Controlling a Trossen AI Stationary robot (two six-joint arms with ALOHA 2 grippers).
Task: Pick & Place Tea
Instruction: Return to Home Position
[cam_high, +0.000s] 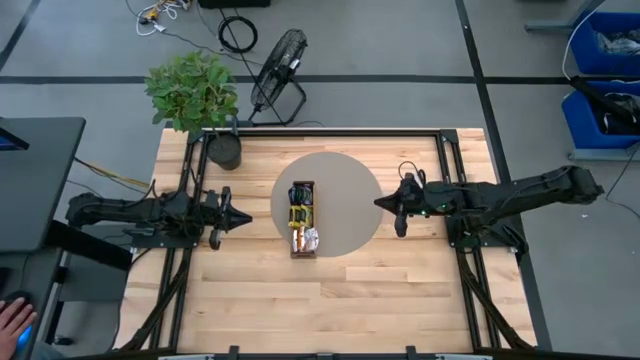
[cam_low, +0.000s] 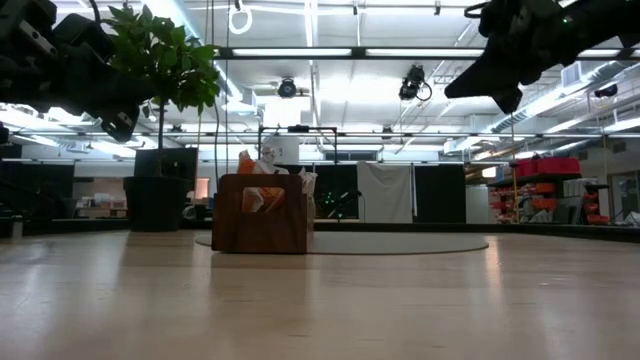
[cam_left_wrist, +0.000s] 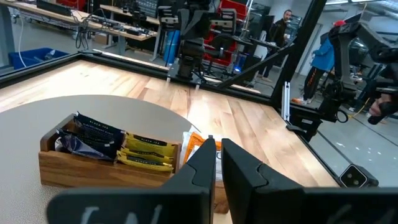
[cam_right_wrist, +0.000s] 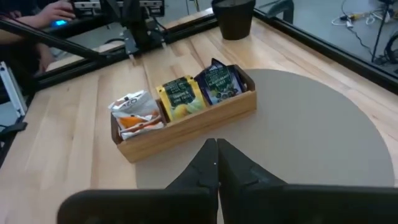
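tea (cam_high: 302, 216): grouped by colour in wooden tray (cam_right_wrist: 186, 133) on round mat (cam_high: 350, 180) | left gripper (cam_high: 240, 217): raised beside tray, pressed together, empty | right gripper (cam_high: 382, 203): raised opposite, pressed together, empty

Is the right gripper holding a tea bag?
No, the right gripper is shut on nothing, hovering clear of the tea bags in the wooden tray.

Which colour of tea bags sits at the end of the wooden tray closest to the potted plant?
The dark blue-black sachets; the yellow-green sachets fill the middle, the orange-and-white sachets the far end.
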